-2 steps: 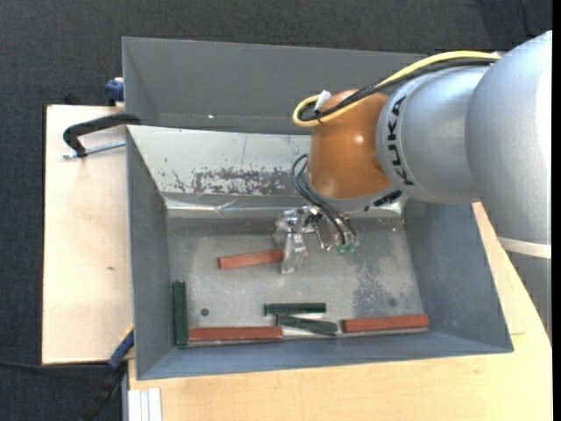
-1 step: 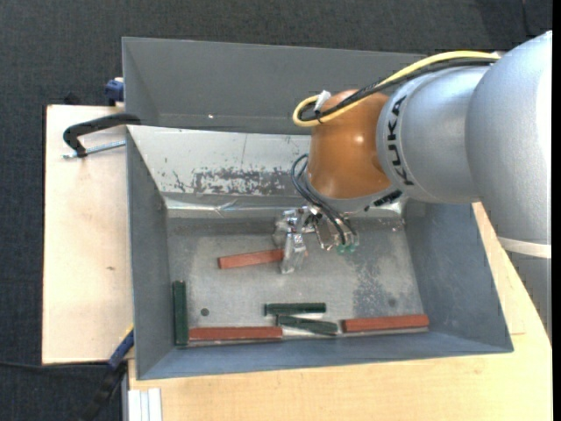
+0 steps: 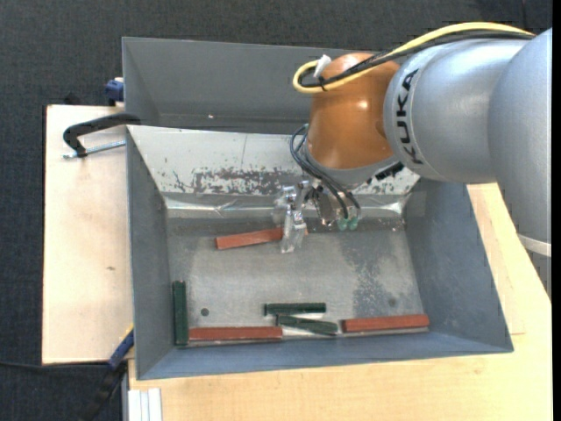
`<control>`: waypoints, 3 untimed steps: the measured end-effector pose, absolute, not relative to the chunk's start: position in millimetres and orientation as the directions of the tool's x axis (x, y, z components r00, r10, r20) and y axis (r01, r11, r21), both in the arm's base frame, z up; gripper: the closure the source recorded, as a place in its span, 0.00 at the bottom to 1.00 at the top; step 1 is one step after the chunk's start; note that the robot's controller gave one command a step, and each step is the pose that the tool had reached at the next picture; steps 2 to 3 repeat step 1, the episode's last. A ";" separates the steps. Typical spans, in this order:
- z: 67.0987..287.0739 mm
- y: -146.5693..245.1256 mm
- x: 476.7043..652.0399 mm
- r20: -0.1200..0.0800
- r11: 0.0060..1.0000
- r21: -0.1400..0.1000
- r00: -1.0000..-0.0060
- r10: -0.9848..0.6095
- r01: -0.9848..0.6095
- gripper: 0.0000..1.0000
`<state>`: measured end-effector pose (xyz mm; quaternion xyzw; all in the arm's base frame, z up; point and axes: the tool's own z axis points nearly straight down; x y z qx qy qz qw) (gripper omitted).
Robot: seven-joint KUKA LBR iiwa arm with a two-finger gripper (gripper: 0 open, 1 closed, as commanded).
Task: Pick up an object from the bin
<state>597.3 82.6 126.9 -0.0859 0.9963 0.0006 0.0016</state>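
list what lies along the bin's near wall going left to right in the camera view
dark green stick by the left wall → left red stick → pair of dark green sticks → right red stick

The arm is a thick, rounded silver-grey tube with black KUKA lettering near its end. Just behind the gripper — small, bare silvery metal — sits a glossy, bulbous orange cover. A yellow cable loops over that cover — thin dark wires hang beside it.
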 end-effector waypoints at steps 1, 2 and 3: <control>250.2 68.7 593.6 -0.007 0.980 0.000 -0.980 -0.197 -0.197 1.00; 250.2 68.7 593.6 -0.007 0.980 0.000 -0.980 -0.197 -0.197 1.00; 250.2 68.7 593.6 -0.007 0.980 0.000 -0.980 -0.197 -0.197 1.00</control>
